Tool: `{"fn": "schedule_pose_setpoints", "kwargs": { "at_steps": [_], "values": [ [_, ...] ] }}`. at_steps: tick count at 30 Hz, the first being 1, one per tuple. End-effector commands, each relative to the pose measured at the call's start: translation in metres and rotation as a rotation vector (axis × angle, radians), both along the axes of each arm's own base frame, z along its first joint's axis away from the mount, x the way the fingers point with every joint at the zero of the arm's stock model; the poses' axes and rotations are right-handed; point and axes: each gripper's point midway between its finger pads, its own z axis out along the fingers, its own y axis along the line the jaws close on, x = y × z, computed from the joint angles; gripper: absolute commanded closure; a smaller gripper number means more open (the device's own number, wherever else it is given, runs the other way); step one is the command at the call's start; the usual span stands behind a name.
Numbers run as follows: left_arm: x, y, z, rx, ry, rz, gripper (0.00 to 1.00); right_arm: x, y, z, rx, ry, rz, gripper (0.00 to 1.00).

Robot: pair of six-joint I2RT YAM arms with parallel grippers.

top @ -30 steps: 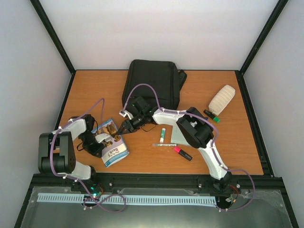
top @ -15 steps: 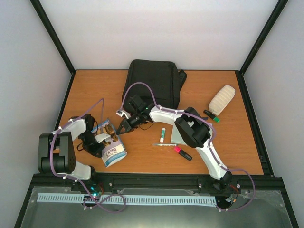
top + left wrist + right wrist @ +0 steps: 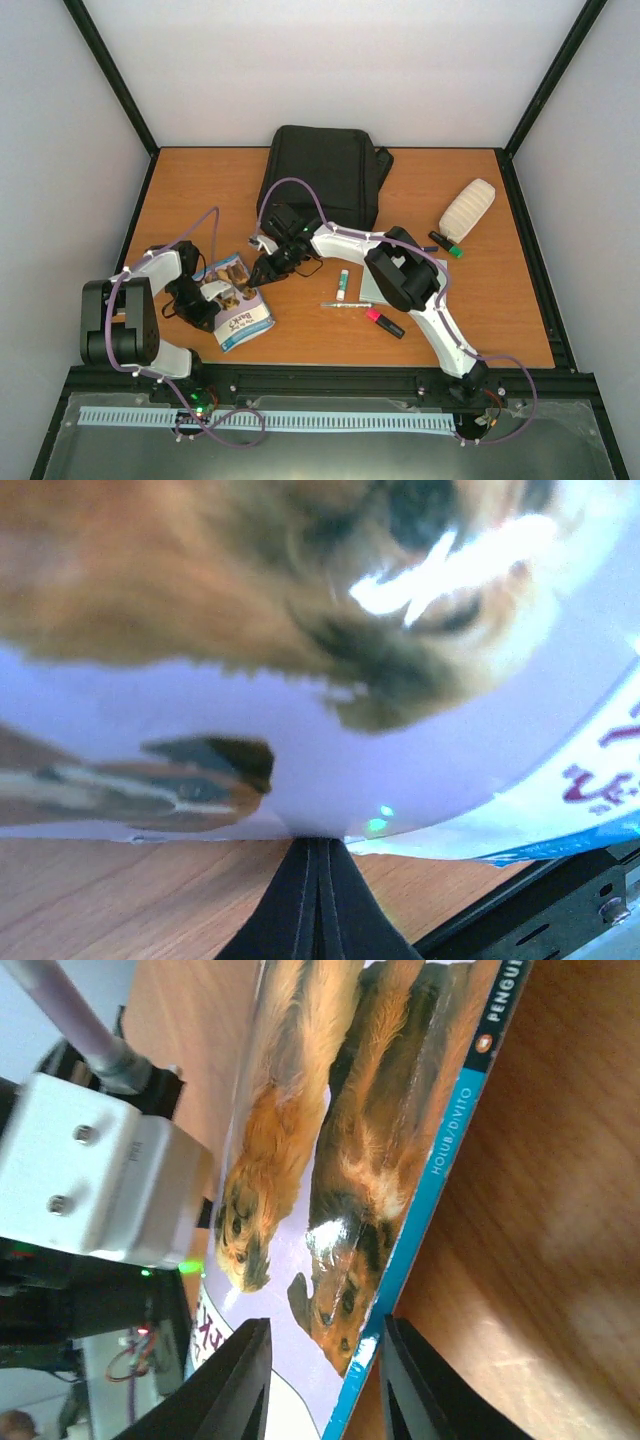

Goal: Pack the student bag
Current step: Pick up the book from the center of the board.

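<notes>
while the book [image 3: 243, 314] is grasped by the left hand [image 3: 318, 858], its edge is straddled by the released right hand [image 3: 323, 1335], to be closed next.

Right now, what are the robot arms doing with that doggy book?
The left gripper is clamped shut on one edge of a picture book with dogs on its cover, near the front left of the table. The right gripper is stretched across, its open jaws straddling another edge of the book. The black backpack lies at the back of the table, and the book is not in it yet. A pen, a glue stick and a highlighter lie loose nearby.
</notes>
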Motion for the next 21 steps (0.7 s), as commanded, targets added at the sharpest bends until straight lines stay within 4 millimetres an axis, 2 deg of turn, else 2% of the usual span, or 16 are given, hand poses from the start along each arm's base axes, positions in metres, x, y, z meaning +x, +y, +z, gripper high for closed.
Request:
{"fn": "schedule_pose_setpoints", "kwargs": {
  "at_steps": [1,4,8,10,11,12,13,15,17,21],
  "values": [
    [0.031,-0.004,-0.011,-0.018,-0.133,0.013,0.99,-0.031,0.002,-0.025,-0.099,0.017,0.052,0.63],
    [0.031,-0.004,-0.011,-0.019,-0.131,0.013,0.99,-0.024,-0.003,-0.035,-0.155,-0.015,0.023,0.62],
    [0.031,-0.004,-0.012,-0.021,-0.128,0.012,0.99,-0.023,-0.007,-0.044,-0.193,-0.018,0.006,0.50],
    [0.031,-0.004,-0.011,-0.020,-0.130,0.012,0.99,-0.018,-0.012,-0.049,-0.232,-0.043,-0.016,0.36],
    [0.031,-0.004,-0.011,-0.021,-0.131,0.012,0.99,-0.016,-0.014,-0.051,-0.251,-0.050,-0.029,0.24],
    [0.031,-0.004,-0.012,-0.023,-0.129,0.011,0.99,-0.015,-0.015,-0.053,-0.265,-0.051,-0.041,0.17],
    [0.031,-0.004,-0.011,-0.024,-0.129,0.010,0.99,-0.015,-0.016,-0.056,-0.273,-0.045,-0.047,0.15],
    [0.032,-0.005,-0.012,-0.028,-0.129,0.010,0.99,-0.019,-0.013,-0.059,-0.256,-0.013,-0.034,0.17],
    [0.032,-0.005,-0.012,-0.028,-0.126,0.012,0.99,-0.025,-0.007,-0.058,-0.212,0.035,-0.010,0.23],
    [0.033,-0.005,-0.012,-0.027,-0.129,0.013,0.99,-0.029,-0.001,-0.050,-0.159,0.060,0.009,0.48]
  ]
}}
